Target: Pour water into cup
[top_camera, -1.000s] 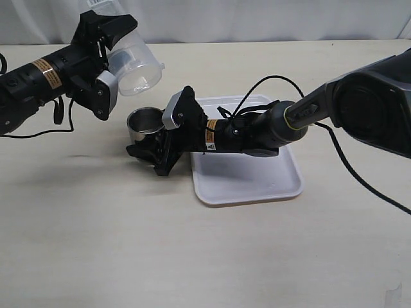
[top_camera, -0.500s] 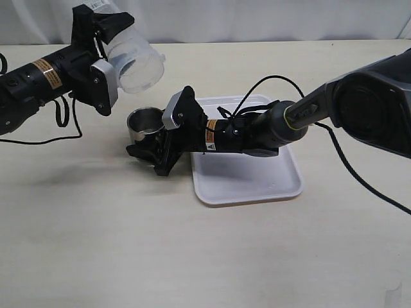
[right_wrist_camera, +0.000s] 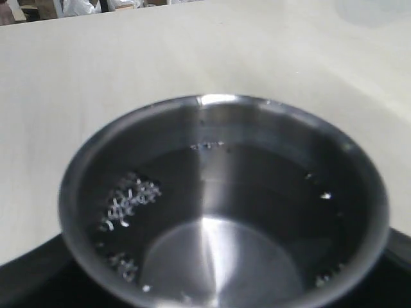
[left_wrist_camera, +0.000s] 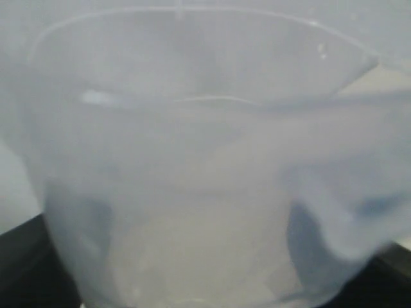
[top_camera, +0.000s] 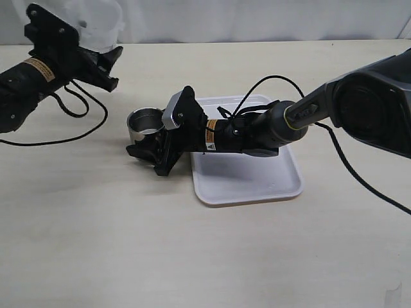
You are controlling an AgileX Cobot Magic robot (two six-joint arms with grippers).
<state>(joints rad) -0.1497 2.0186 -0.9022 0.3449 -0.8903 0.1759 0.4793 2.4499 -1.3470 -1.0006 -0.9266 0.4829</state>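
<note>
The shiny steel cup (top_camera: 146,124) stands on the table just left of the tray. In the right wrist view the cup (right_wrist_camera: 225,192) fills the picture, with water and small bubbles in it. My right gripper (top_camera: 149,146) lies low across the tray and is shut on the cup, a finger on each side of its base. My left gripper (top_camera: 90,54) is at the far back left, raised, shut on the clear plastic container (top_camera: 99,22). The container (left_wrist_camera: 205,160) fills the left wrist view and hides most of the fingers. It is well away from the cup.
A white tray (top_camera: 257,183) lies right of the cup under the right arm. Black cables (top_camera: 64,109) trail from the left arm over the table. The right arm's large base (top_camera: 372,102) stands at the right edge.
My left arm has turned and moved a little to the left with the container, which was tilted over the cup and is now far from it. The right gripper and the cup have not moved.
</note>
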